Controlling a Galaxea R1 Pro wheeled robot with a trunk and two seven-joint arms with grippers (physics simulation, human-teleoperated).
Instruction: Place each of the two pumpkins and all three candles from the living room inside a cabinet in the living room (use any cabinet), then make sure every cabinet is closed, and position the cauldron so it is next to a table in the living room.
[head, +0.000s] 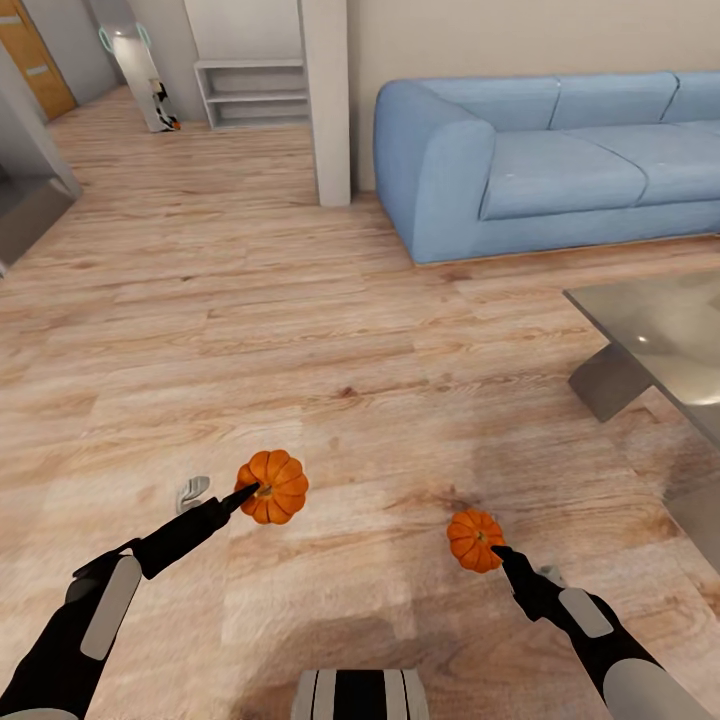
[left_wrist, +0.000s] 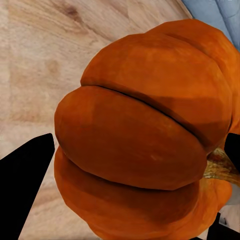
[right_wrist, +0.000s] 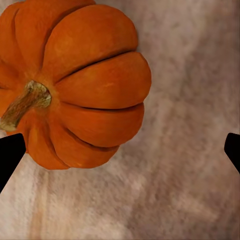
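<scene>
Nearest, left pincer (head: 243, 494) closed on the left pumpkin (head: 273, 486); the left wrist view shows black fingers (left_wrist: 25, 185) flanking its ribs. Right pincer (head: 497, 550) touches the right pumpkin (head: 475, 540), but in the right wrist view the jaws stand wide and the pumpkin sits off-centre: hold uncertain, cannot tell. Risk: it slips and rolls across the floor (head: 330, 350). Beyond, glass table (head: 655, 335), then blue sofa (head: 540, 165).

My view: matt ribbed orange pumpkins (head: 272, 487), grainy light wood plank floor (head: 300, 330), blue cloth sofa (head: 540, 165), reflective glass tabletop (head: 665, 335).
</scene>
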